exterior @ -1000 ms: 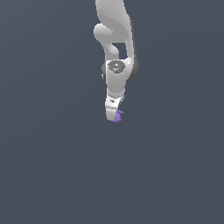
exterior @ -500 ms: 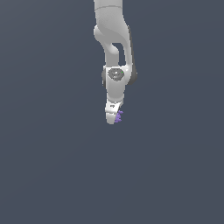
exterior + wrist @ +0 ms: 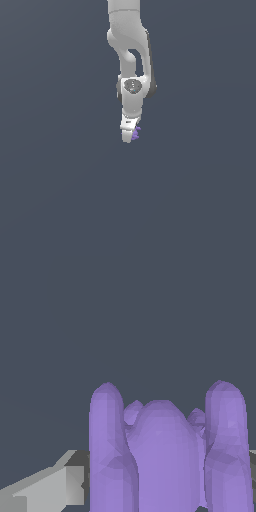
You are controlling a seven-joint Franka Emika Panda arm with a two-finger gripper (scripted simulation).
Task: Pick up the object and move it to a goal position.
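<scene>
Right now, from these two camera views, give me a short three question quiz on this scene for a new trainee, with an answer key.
1. True or false: the purple object sits at the tip of the white pincer.
2. In the wrist view, the object shows: A) one smooth ball, B) several rounded lobes, C) a flat disc?
3. Fill in: the backdrop behind the arm is plain dark ____.

Key: 1 true; 2 B; 3 grey.

The gripper (image 3: 129,136), closed on the purple object (image 3: 136,133), has tilted slightly since 1 s ago.
</scene>
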